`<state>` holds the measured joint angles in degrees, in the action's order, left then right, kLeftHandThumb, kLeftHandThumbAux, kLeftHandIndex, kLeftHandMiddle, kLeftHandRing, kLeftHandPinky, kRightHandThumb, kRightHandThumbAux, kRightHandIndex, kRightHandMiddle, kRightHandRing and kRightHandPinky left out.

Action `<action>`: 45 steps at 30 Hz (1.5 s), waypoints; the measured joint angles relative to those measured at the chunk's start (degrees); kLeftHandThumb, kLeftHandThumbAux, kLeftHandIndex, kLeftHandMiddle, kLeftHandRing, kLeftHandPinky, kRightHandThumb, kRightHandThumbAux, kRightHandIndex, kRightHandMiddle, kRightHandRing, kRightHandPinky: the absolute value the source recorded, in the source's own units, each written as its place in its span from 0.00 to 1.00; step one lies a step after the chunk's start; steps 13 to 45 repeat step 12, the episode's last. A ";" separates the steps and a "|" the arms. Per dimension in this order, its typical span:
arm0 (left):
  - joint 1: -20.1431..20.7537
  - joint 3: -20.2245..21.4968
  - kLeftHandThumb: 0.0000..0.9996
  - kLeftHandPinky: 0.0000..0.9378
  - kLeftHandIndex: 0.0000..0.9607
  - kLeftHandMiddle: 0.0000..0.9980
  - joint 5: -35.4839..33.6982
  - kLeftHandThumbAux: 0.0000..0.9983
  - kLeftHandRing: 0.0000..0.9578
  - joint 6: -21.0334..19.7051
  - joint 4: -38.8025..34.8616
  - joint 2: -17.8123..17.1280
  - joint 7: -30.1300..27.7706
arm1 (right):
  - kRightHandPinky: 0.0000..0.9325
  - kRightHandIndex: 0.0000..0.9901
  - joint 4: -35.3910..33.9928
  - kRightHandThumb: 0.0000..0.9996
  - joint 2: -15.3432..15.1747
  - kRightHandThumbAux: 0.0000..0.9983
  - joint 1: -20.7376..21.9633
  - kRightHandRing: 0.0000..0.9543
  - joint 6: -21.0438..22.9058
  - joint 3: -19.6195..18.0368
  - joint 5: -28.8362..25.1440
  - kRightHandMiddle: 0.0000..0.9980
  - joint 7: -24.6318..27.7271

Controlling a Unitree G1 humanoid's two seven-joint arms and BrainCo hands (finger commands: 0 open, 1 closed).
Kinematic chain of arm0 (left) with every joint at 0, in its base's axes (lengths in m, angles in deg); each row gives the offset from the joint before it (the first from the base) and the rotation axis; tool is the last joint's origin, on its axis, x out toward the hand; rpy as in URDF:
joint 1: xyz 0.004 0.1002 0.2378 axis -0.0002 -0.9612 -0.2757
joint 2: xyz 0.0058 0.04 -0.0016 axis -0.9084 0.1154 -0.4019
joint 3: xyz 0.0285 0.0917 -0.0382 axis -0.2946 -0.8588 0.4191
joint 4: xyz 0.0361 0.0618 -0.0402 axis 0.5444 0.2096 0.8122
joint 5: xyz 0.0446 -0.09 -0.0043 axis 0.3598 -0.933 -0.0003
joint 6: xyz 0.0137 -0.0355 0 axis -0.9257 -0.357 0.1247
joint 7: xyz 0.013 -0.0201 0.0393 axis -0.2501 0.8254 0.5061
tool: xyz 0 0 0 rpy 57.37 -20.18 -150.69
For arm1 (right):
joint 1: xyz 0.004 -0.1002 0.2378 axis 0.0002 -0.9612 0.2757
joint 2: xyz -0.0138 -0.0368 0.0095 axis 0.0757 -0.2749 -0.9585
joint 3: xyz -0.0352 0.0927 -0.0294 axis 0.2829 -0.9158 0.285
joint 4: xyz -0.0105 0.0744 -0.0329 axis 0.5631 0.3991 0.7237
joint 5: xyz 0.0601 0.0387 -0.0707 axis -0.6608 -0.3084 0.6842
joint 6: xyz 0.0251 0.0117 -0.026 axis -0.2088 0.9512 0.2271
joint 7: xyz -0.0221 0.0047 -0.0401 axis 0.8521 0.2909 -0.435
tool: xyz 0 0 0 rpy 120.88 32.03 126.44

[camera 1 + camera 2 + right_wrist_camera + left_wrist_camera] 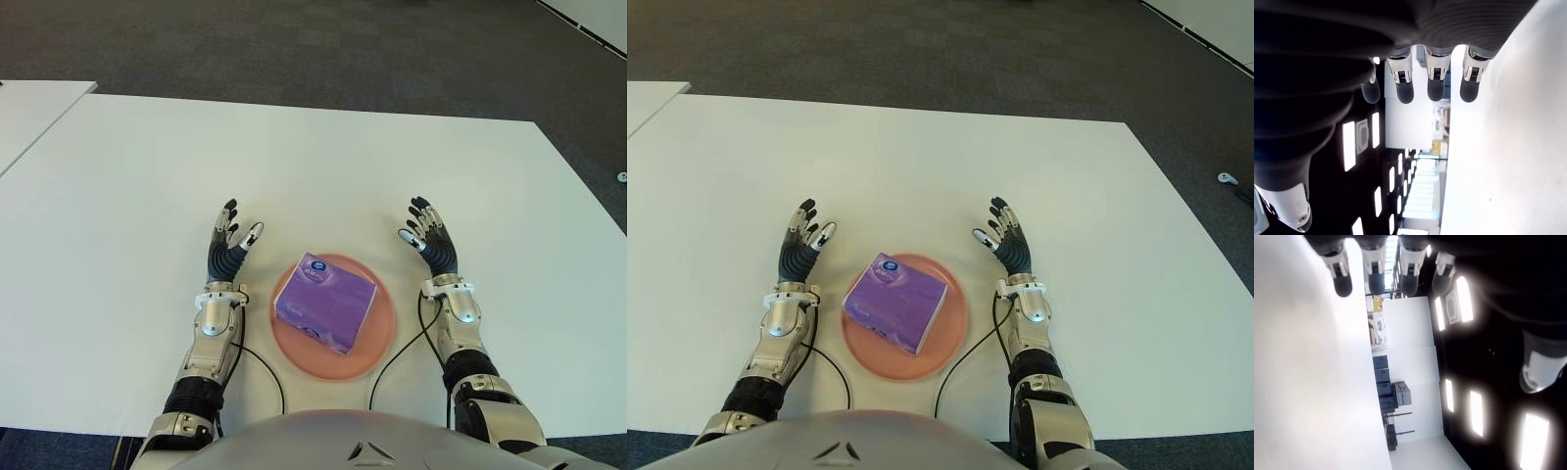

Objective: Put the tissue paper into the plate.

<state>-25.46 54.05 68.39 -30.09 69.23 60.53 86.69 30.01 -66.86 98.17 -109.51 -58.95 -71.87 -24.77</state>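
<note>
One white table [323, 166], large, filling most of both eye views, dark carpet floor [294, 49] beyond its far edge. Second white tabletop [29, 108] at far left, separate, gap between. Round salmon-pink plate [377, 343] near the table's front edge, centred between the two forearms. Purple tissue paper pack [325, 302] lying flat in the plate, rotated diagonal, small round logo at its far corner; one corner reaching toward the plate's left rim, possibly just over it, hard to tell from this angle. Left hand [227, 250] just left of the plate, palm turned inward toward the pack, fingers extended and slightly spread, gripping nothing, clear of both plate and pack. Right hand [431, 240] just right of the plate, mirrored pose, fingers straight and fanned, thumb out, nothing in its grasp, also apart from the plate. Black cables [260, 367] trailing from both wrists across the table toward the torso. Left wrist view: fingertips [1343, 281] straight, nothing between them, ceiling lights and room behind. Right wrist view: fingertips [1403, 90] likewise straight and empty. Small white object [1227, 178] on the floor at far right, too small to identify.
</note>
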 measured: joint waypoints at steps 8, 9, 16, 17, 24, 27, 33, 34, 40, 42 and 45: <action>-0.34 0.05 0.00 0.00 0.00 0.00 0.10 0.49 0.00 -0.04 -0.48 0.73 1.51 | 0.02 0.00 0.09 0.15 0.00 0.65 0.03 0.00 -0.05 -0.23 -0.01 0.01 0.14; -0.35 0.07 0.00 0.00 0.00 0.00 0.10 0.49 0.00 -0.05 -0.51 0.80 1.62 | 0.02 0.00 0.10 0.15 0.00 0.65 0.04 0.00 -0.06 -0.26 -0.01 0.01 0.15; -0.47 0.16 0.00 0.00 0.00 0.00 0.04 0.48 0.00 -0.46 -0.82 1.07 1.87 | 0.02 0.00 0.17 0.15 0.00 0.65 0.07 0.00 -0.07 -0.37 -0.01 0.01 0.15; -0.47 0.16 0.00 0.00 0.00 0.00 0.04 0.48 0.00 -0.46 -0.82 1.07 1.87 | 0.02 0.00 0.17 0.15 0.00 0.65 0.07 0.00 -0.07 -0.37 -0.01 0.01 0.15; -0.47 0.16 0.00 0.00 0.00 0.00 0.04 0.48 0.00 -0.46 -0.82 1.07 1.87 | 0.02 0.00 0.17 0.15 0.00 0.65 0.07 0.00 -0.07 -0.37 -0.01 0.01 0.15; -0.47 0.16 0.00 0.00 0.00 0.00 0.04 0.48 0.00 -0.46 -0.82 1.07 1.87 | 0.02 0.00 0.17 0.15 0.00 0.65 0.07 0.00 -0.07 -0.37 -0.01 0.01 0.15; -0.47 0.16 0.00 0.00 0.00 0.00 0.04 0.48 0.00 -0.46 -0.82 1.07 1.87 | 0.02 0.00 0.17 0.15 0.00 0.65 0.07 0.00 -0.07 -0.37 -0.01 0.01 0.15; -0.47 0.16 0.00 0.00 0.00 0.00 0.04 0.48 0.00 -0.46 -0.82 1.07 1.87 | 0.02 0.00 0.17 0.15 0.00 0.65 0.07 0.00 -0.07 -0.37 -0.01 0.01 0.15; -0.47 0.16 0.00 0.00 0.00 0.00 0.04 0.48 0.00 -0.46 -0.82 1.07 1.87 | 0.02 0.00 0.17 0.15 0.00 0.65 0.07 0.00 -0.07 -0.37 -0.01 0.01 0.15; -0.47 0.16 0.00 0.00 0.00 0.00 0.04 0.48 0.00 -0.46 -0.82 1.07 1.87 | 0.02 0.00 0.17 0.15 0.00 0.65 0.07 0.00 -0.07 -0.37 -0.01 0.01 0.15; -0.47 0.16 0.00 0.00 0.00 0.00 0.04 0.48 0.00 -0.46 -0.82 1.07 1.87 | 0.02 0.00 0.17 0.15 0.00 0.65 0.07 0.00 -0.07 -0.37 -0.01 0.01 0.15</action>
